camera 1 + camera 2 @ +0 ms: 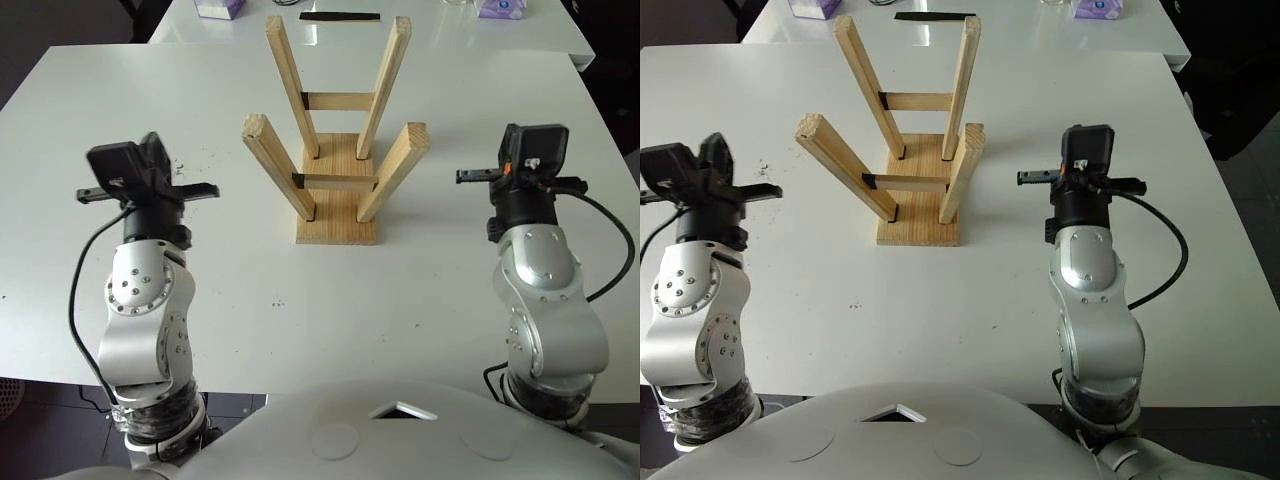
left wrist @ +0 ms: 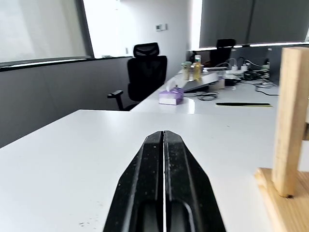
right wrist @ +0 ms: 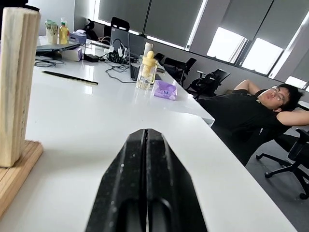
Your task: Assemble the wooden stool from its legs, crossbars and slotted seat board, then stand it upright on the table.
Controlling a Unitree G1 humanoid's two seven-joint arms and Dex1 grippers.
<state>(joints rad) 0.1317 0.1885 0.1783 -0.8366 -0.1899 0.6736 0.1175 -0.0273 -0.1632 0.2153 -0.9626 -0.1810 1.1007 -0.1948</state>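
Your left gripper [image 2: 164,134] sits closest to the lens, at the left middle of the head view. Its two black fingers are pressed flat together along a thin seam. Your right gripper [image 3: 146,131] mirrors it at the right middle, fingers likewise together and clamped on nothing. They stand well apart from the stool [image 1: 336,160], one on either side of it.

You'll find the stool in the upper centre of the frame, upside down on the white table [image 1: 450,300]. Its seat board [image 1: 337,228] lies flat on the tabletop, with its long axis running from the lower part of the frame toward the top. Four legs [image 1: 279,166] rise from the board toward the camera. They splay out to the left and right as they go, cut ends uppermost. The near crossbar [image 1: 336,181] and the far crossbar [image 1: 338,101] each run left to right, joining one pair of legs.

The far part of the board shows between the legs, but you cannot make out the slots where they meet it. Each wrist view catches one leg and a corner of the board, both cropped by the frame edge. At the top edge of the head view, a black strip [image 1: 340,17] and two purple boxes [image 1: 218,8] lie on a second table [image 1: 430,30], the boxes partly cut off.
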